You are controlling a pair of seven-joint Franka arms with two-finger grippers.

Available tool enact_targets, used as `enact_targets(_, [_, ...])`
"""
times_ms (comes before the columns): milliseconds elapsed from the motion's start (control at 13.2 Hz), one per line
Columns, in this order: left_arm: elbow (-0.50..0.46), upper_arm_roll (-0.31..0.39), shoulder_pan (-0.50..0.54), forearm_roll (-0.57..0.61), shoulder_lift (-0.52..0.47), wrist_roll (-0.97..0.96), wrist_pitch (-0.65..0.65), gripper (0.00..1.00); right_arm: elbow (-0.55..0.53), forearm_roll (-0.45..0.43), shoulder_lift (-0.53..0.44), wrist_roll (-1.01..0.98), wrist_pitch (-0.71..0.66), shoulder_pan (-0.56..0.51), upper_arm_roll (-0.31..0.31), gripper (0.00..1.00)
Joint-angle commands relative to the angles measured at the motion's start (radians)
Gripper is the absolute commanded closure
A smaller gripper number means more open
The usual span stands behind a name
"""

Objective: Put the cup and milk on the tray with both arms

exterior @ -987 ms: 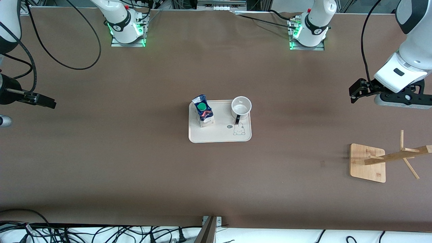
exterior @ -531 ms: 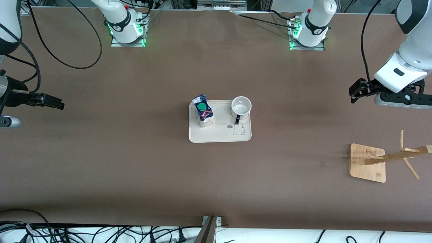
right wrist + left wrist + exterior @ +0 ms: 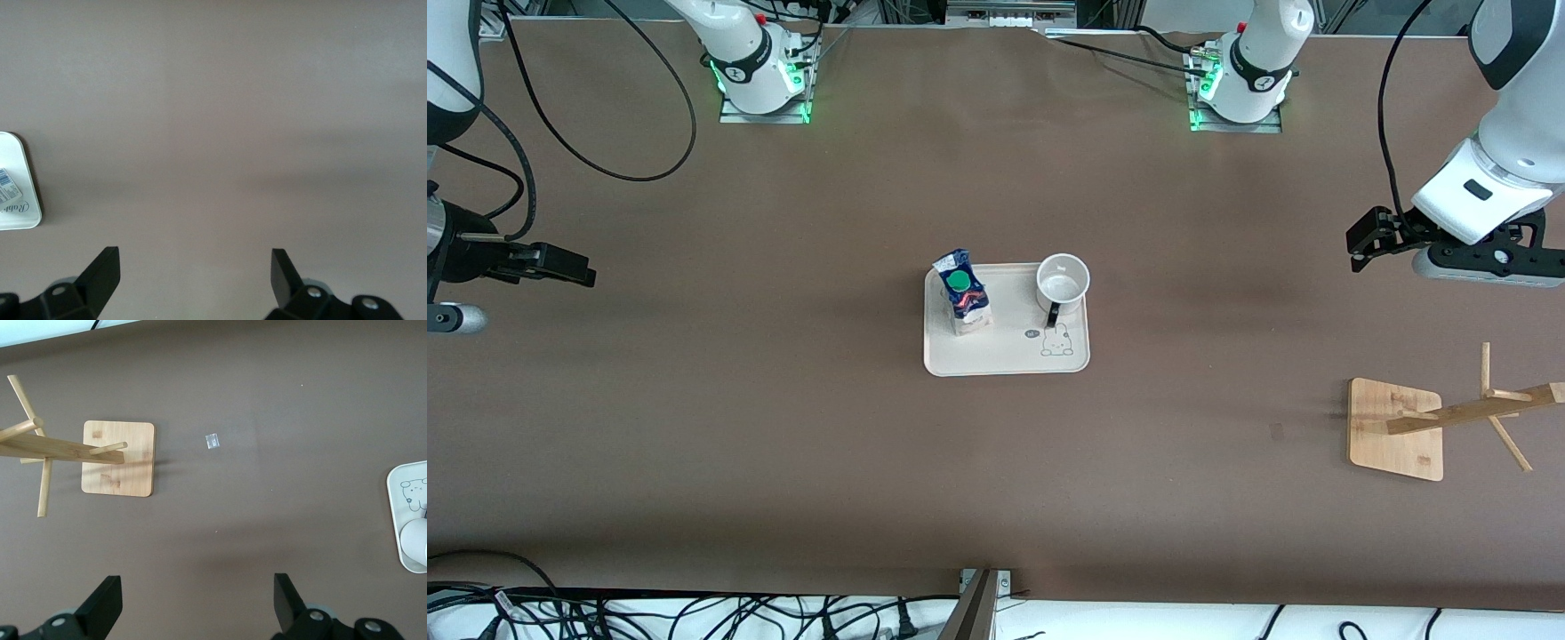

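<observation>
The cream tray [image 3: 1005, 356] lies at the table's middle. The milk carton [image 3: 962, 293], blue and white with a green cap, stands on the tray toward the right arm's end. The white cup [image 3: 1063, 280] with a black handle stands on the tray toward the left arm's end. My left gripper [image 3: 1359, 242] is open and empty over bare table near the left arm's end; its wrist view shows the gripper [image 3: 198, 592], the tray's edge [image 3: 395, 513] and part of the cup [image 3: 415, 543]. My right gripper [image 3: 574, 269] is open and empty over bare table at the right arm's end; its wrist view shows the gripper [image 3: 193, 265] and a tray corner [image 3: 17, 200].
A wooden rack with pegs on a square base [image 3: 1396, 429] stands toward the left arm's end, nearer to the front camera than the left gripper; it also shows in the left wrist view [image 3: 119, 459]. Cables trail along the table's edges.
The right gripper has drifted a little toward the table's middle since a second ago and is now still. The left arm, the tray, the cup and the milk have not moved.
</observation>
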Motion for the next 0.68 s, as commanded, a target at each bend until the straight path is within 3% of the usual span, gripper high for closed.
enact_targets(0, [0.019,0.004,-0.004,-0.015,0.001,-0.002,-0.02,0.0,-0.011,0.011,-0.013,-0.017,0.027,-0.018,0.018,0.0])
enact_targets(607, [0.019,0.004,-0.004,-0.015,0.001,-0.002,-0.02,0.0,-0.011,-0.03,-0.011,-0.079,0.052,-0.015,0.021,0.0])
